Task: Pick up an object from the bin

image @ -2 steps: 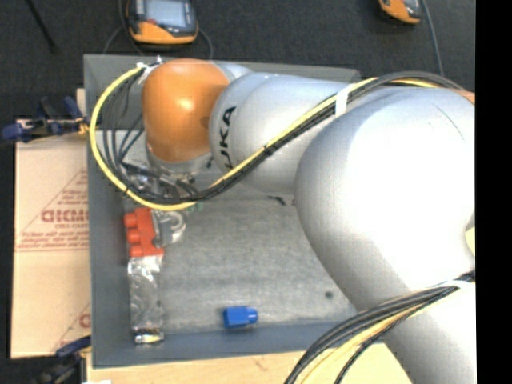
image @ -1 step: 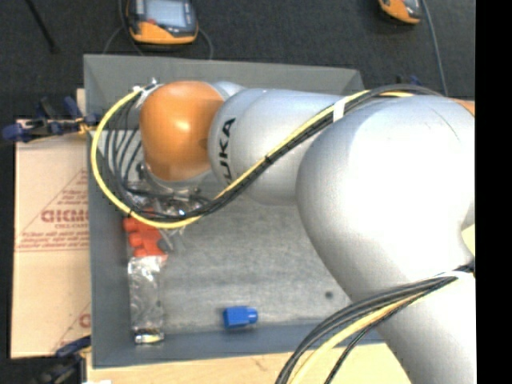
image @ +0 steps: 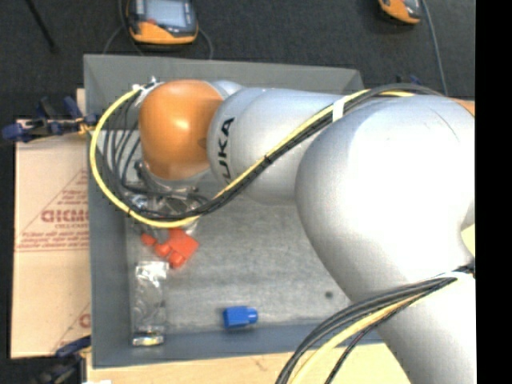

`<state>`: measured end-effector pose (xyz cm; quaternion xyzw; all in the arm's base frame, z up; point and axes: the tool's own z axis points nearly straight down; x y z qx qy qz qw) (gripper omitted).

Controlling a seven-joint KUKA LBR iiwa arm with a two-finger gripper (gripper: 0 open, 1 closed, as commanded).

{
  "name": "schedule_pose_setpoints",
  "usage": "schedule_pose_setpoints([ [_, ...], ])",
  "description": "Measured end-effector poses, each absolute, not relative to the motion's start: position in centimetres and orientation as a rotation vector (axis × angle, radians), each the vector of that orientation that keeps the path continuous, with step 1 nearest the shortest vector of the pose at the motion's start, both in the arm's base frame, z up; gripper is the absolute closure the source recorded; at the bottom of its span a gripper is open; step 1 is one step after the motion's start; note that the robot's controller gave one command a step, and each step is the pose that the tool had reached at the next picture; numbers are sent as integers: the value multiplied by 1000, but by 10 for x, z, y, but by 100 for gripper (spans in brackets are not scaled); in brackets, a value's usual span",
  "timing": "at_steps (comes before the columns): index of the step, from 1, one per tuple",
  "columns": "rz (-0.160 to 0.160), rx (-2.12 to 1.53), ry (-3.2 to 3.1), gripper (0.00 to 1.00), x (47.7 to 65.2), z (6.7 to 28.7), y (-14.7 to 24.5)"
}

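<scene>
Camera view shows the approach step. The gripper [image: 166, 205] is positioned low in the bin [image: 320, 82]; whether it is open or closed cannot be told. A red-orange plastic piece [image: 171, 249] is seen just beside the gripper, apparently not held. A blue block [image: 239, 317] lies well apart from the gripper. Centring over the piece is judged necessary next.

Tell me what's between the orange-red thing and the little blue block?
Nothing: in the camera view, just bare grey bin floor lies between the orange-red piece and the blue block.
</scene>
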<state>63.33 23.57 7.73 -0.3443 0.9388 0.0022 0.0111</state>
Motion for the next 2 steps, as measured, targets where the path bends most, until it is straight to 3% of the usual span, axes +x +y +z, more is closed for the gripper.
schedule_pose_setpoints([
  [1, -5, -1678, 2642, 100, 589, 286, 202],
  [2, 1, -2169, 2273, 100, 581, 250, 204],
])
